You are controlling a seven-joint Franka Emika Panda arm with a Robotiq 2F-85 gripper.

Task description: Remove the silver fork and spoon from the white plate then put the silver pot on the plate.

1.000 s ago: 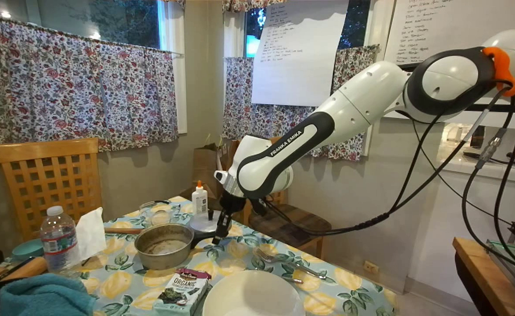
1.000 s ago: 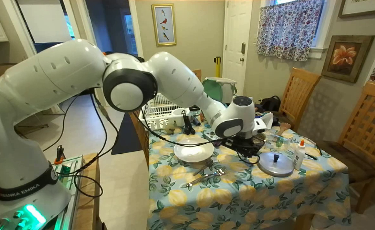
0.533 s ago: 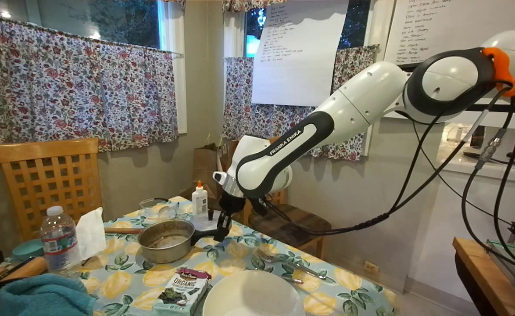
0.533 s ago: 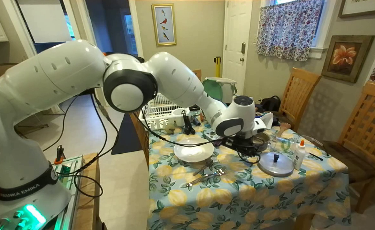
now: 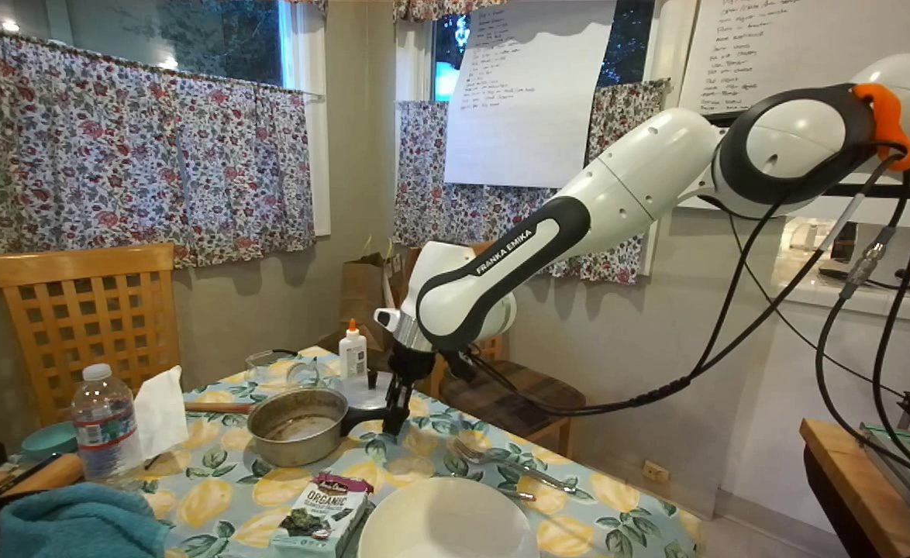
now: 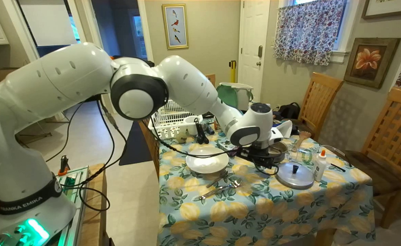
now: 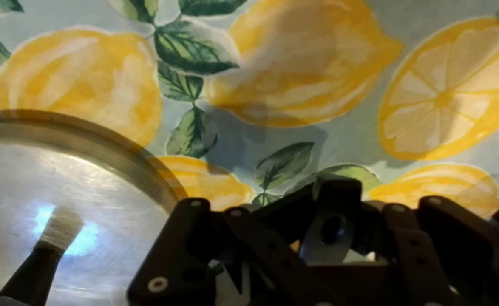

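The silver pot (image 5: 296, 446) stands level near the table's middle in an exterior view; its dark handle (image 5: 366, 416) points to my gripper (image 5: 394, 418). The gripper is shut on the handle. In the wrist view, my gripper (image 7: 330, 208) has a dark handle end with a hole (image 7: 332, 231) between its fingers. I cannot tell whether the pot touches the cloth. The white plate (image 6: 205, 162) holds nothing. The fork (image 5: 513, 469) lies on the cloth beside it; the spoon (image 6: 217, 179) seems to be the utensil next to it, its shape unclear.
A silver lid (image 6: 294, 177) with a black knob lies close to the gripper; it fills the lower left of the wrist view (image 7: 62, 178). A glue bottle (image 6: 320, 165) stands behind it. A seaweed snack box (image 5: 323, 511) lies between pot and plate. A water bottle (image 5: 104, 426) stands farther left.
In an exterior view the pot has shifted slightly right and a little upward, its handle with my gripper. More of it shows beside the wrist in the opposite view. The plate and utensils have not moved.
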